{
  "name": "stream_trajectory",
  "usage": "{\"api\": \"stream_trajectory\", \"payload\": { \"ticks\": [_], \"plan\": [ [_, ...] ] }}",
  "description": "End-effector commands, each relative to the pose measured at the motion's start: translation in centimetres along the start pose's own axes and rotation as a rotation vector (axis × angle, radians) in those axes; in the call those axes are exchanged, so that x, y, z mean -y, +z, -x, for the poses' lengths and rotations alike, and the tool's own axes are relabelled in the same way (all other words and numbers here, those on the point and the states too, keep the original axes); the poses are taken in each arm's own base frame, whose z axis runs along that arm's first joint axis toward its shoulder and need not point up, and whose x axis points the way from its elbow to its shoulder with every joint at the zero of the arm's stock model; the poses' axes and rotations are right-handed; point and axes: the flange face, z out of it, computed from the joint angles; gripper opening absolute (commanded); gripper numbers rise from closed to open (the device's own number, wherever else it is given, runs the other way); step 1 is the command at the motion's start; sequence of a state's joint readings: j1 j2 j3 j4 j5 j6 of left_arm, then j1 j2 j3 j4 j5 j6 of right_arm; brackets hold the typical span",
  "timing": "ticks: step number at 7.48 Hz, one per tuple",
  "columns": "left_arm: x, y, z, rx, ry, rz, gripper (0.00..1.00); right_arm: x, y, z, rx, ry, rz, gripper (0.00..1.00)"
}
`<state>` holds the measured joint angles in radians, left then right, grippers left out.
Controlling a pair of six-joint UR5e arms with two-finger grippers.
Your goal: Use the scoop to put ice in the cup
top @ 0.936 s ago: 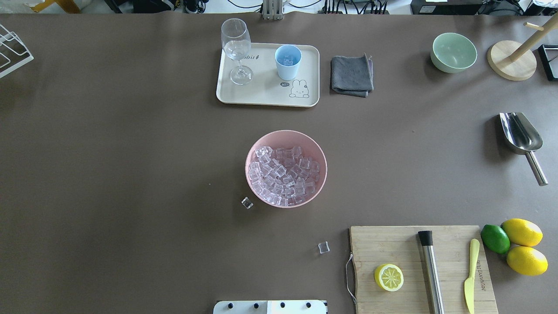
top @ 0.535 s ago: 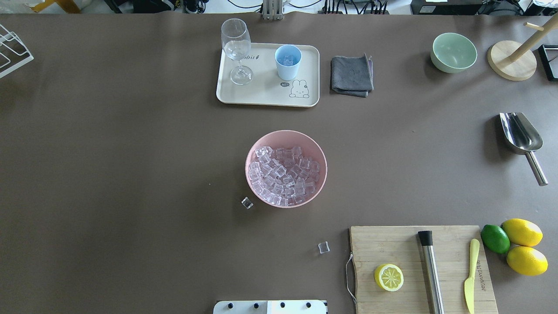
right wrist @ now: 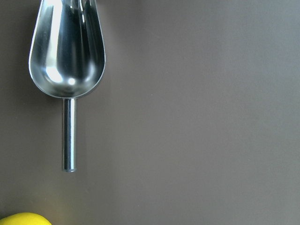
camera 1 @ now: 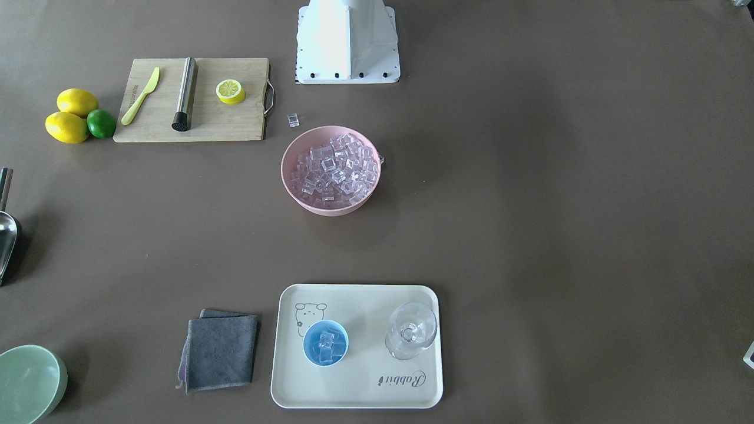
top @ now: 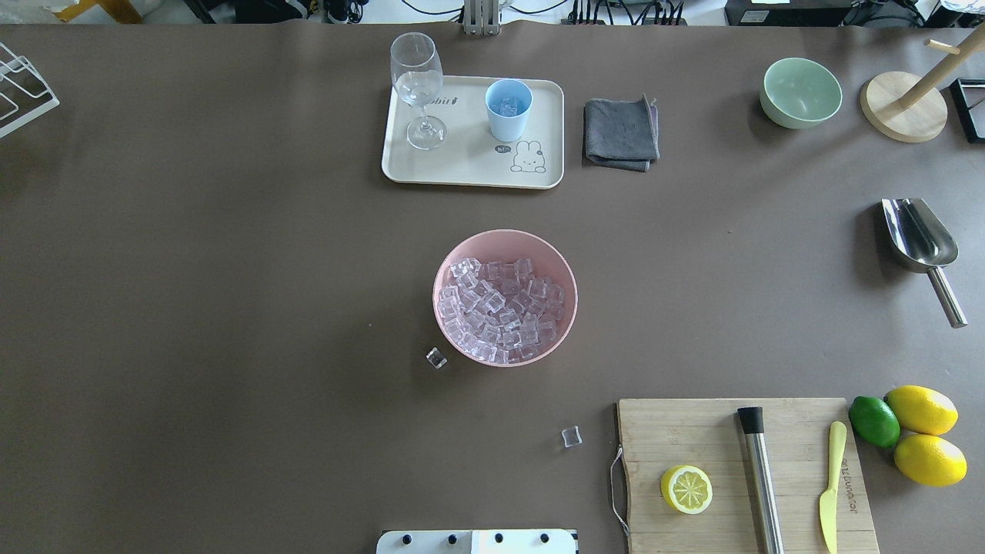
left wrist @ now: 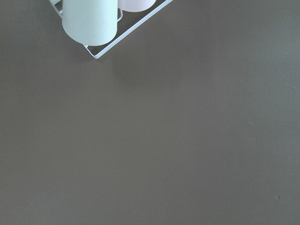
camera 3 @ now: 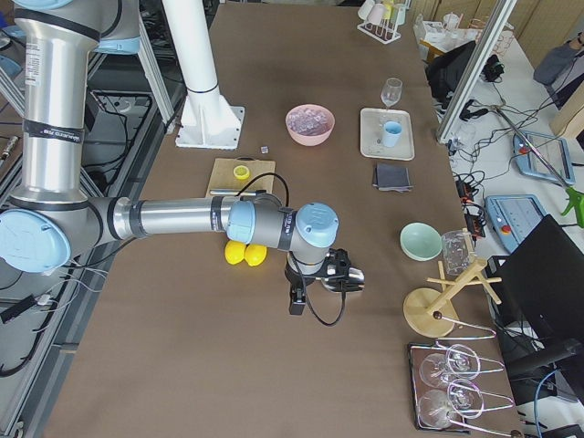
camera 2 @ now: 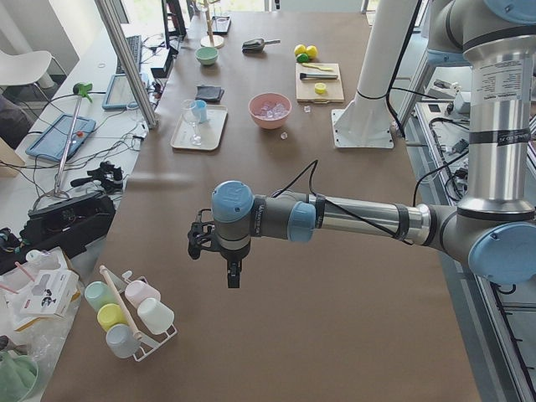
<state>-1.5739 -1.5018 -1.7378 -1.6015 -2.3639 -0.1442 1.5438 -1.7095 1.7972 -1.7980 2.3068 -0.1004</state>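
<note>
Seemingly the job is sitting between scoops: the scoop (top: 919, 235) is lying empty on the bench, showing in the right wrist view. Whether the right end effector (camera 3: 342, 272) or the left end effector (camera 2: 198, 240) is released or clenched, I cannot tell. Another load is calling for a grasp on the short handle. The cup (top: 508, 108) on the tray (top: 462, 165) is holding a few cubes, while the ice (top: 500, 308) is heaping the pink bowl (top: 575, 296).
</note>
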Motion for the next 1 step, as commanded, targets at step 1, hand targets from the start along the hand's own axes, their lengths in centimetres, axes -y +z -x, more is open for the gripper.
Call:
{"api": "stream_trajectory", "payload": {
  "ticks": [1],
  "plan": [
    [-0.01, 0.10, 0.10, 0.000, -0.002, 0.002, 0.99, -0.04, -0.18, 0.10, -0.002, -0.003, -0.004, 0.99]
  ]
}}
